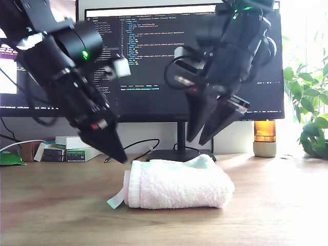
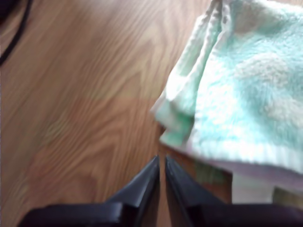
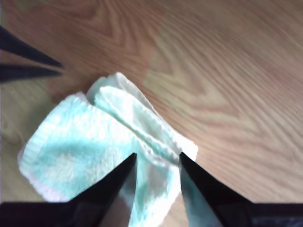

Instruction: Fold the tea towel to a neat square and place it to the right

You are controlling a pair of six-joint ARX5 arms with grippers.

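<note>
Mint tea towel [image 1: 177, 184], loosely folded, centre of the exterior view.
My second gripper [image 3: 157, 156], jaws spread, may snag one layer; my first gripper [image 2: 161, 163], jaws pressed together, can't help.

You've got a light wood-grain desk [image 1: 277, 205], with glare washing it out toward the exterior view's right. The tea towel [image 1: 179, 184] lies on it about centre, on the near side. It's folded into a thick bundle, pale pink on the side facing the exterior view and mint on top. Its tag strip [image 1: 116, 201] sticks out at the exterior view's left end, down at the wood. On the far side, the monitor stand base [image 1: 177, 155] sits just behind the towel, with a black cable [image 1: 138, 142] trailing off to its left. Small stacked boxes [image 1: 72, 148] are at far left, beside a green item [image 1: 10, 158] cut off by the frame edge. At far right there's an amber jar [image 1: 265, 138] on a pale base.
</note>
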